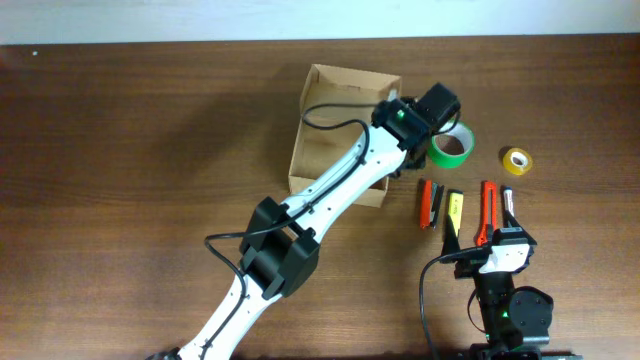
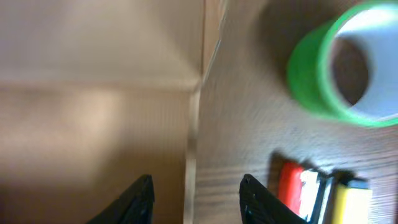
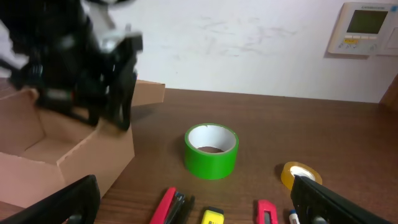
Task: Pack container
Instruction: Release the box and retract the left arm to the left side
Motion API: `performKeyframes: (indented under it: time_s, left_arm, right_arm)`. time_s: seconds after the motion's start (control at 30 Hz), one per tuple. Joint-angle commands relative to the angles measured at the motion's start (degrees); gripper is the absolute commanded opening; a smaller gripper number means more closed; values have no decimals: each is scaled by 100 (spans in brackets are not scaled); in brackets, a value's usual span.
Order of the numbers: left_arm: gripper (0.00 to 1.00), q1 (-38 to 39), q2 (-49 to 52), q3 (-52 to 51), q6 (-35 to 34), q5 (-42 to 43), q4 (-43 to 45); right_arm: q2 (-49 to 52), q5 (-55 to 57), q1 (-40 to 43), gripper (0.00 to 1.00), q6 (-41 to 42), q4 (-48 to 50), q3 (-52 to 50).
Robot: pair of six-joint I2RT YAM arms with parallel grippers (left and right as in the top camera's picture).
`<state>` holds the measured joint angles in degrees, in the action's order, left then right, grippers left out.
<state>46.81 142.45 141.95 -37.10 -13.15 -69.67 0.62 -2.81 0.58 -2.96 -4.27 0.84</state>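
Dark wooden surface [image 1: 120, 150]; small tan cardboard box [image 1: 325, 110] sits centre-far, open-topped. Left hand [image 2: 196, 196], fingers spread and empty, straddles its right wall. Green tape roll [image 1: 452, 146] lies just right, nearer this hand. Right hand [image 3: 196, 208] also spread, empty, waits at near edge.

Container [image 1: 340, 95] is showing matt, smooth tan cardboard. Bench [image 1: 130, 130] is presenting dark wood grain with faint sheen. Green tape roll [image 3: 211, 163] is gleaming, glossy plastic film around a white core; yellow tape roll [image 3: 287, 176] is shining likewise. Left pincer [image 2: 196, 198] is showing black plastic.
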Motion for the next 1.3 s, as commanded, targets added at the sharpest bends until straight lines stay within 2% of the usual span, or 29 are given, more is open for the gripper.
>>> performKeyframes:
  time_s: [0.0,0.1,0.3,0.33,0.4,0.53,0.63,0.8,0.93,1.03,1.17,1.2,1.27]
  left_arm:
    - [45,-37,35,857,522,-662,-179]
    - [45,-37,35,1694,741,-984,-636]
    - [45,-98,-136,3797,850,-1895,-2426]
    - [46,-142,-376,3716,852,-2015,-2597]
    - [47,-282,-732,3687,1294,-1976,-2699]
    - [47,-680,-1381,3687,1504,-2006,-2699]
    - [47,-1252,-1853,3641,2037,-2076,-2699]
    - [46,-2168,-2485,2544,2341,-1965,-2699]
    - [47,-2981,-3112,715,2483,-1921,-2699]
    - [52,-3567,-3403,-466,2483,-1792,-2680]
    - [54,-4468,-3486,-1519,2597,-1147,-2629]
    - [59,-4937,-3491,-1954,3040,-514,-2328]
    - [64,-5372,-3497,-2271,3477,138,-2070]
  right_arm:
    - [-44,50,-52,99,26,2,-55]
    - [-44,50,-52,99,26,2,-55]
    - [-44,50,-52,99,26,2,-55]
    - [-44,50,-52,99,26,2,-55]
    - [-44,50,-52,99,26,2,-52]
    - [-44,50,-52,99,26,2,-55]
    - [-44,50,-52,99,26,2,-55]
    - [-44,50,-52,99,26,2,-55]
    - [-44,50,-52,99,26,2,-55]
    - [-44,50,-52,99,26,2,-55]
    - [-44,50,-52,99,26,2,-55]
    - [-44,50,-52,99,26,2,-55]
    - [-44,50,-52,99,26,2,-55]
